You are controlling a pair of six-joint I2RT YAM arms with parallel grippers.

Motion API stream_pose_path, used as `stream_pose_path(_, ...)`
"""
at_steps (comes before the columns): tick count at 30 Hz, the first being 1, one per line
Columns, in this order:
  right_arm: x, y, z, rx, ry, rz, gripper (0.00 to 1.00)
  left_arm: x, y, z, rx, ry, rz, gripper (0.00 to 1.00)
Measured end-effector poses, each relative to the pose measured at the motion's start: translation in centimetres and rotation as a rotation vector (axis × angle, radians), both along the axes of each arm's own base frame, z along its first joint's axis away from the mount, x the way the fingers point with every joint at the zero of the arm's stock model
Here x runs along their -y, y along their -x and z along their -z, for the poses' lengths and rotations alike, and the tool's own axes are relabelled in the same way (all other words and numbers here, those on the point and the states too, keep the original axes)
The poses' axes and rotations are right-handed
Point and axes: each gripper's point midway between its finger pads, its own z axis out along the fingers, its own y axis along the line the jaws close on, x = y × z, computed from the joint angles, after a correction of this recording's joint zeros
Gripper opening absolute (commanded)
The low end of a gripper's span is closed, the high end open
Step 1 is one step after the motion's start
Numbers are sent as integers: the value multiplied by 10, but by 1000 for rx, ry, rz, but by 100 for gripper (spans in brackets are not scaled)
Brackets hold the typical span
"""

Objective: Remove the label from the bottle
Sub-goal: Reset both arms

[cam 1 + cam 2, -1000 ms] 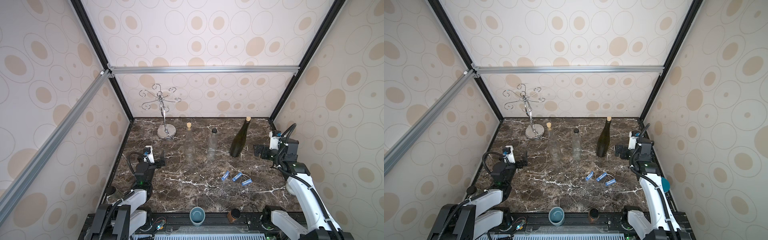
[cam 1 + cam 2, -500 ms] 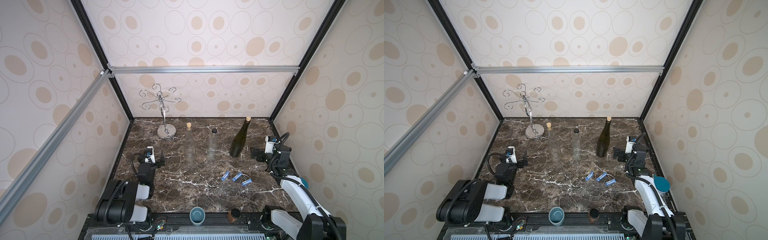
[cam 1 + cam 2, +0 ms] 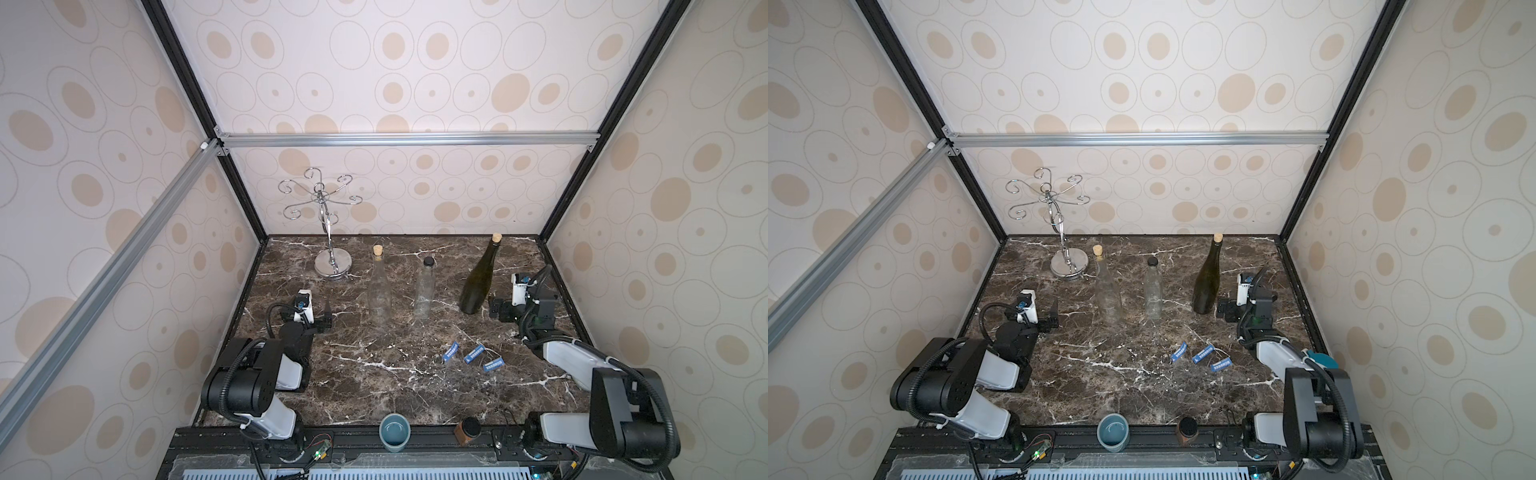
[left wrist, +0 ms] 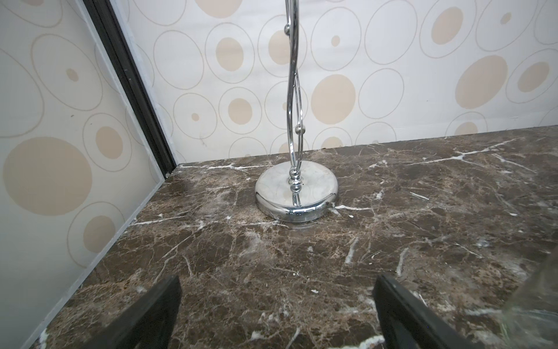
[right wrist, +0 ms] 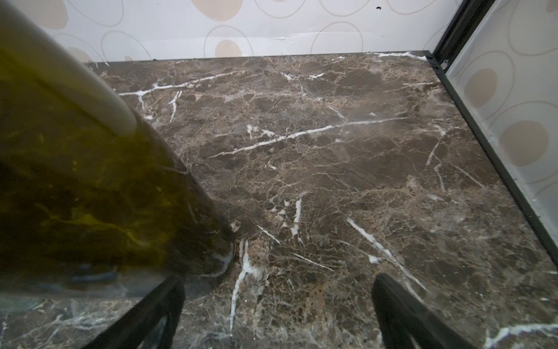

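Three bottles stand in a row near the back in both top views: a clear corked bottle (image 3: 379, 293), a clear black-capped bottle (image 3: 424, 293) and a green corked bottle (image 3: 478, 280). No label shows on any of them. Three blue labels (image 3: 474, 353) lie flat on the marble in front of them. My left gripper (image 3: 309, 321) is open low over the marble, left of the clear corked bottle, with nothing between its fingers (image 4: 169, 297). My right gripper (image 3: 521, 309) is open just right of the green bottle (image 5: 75, 169), which stands outside its jaws.
A chrome hook stand (image 3: 332, 264) stands at the back left, straight ahead of the left gripper (image 4: 277, 290). A blue cup (image 3: 394, 430) and a small brown pot (image 3: 468, 428) sit at the front edge. Patterned walls close in both sides and the back.
Both arms have folded back, and their elbows now rise large at the front corners. The grippers stay open near the same spots. Bottles and labels have not moved.
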Motion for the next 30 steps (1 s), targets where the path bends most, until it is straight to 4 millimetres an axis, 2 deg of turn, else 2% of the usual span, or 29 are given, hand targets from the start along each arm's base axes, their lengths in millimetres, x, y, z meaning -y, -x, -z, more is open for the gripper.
stream_pose_path(6,4,1,20,24,30,32,99,2,-2,1,-6,7,56,100)
stream_pose_path(12,-6,-8,32,41,73,14,99,8,-1,2,-10,10,97,100)
stream_pose_path(23,2,-10,31,78,64,30,100,9,-1,2,-10,11,101,100)
stream_pose_path(30,0,-10,31,78,57,18,100,9,-1,1,-9,11,98,100)
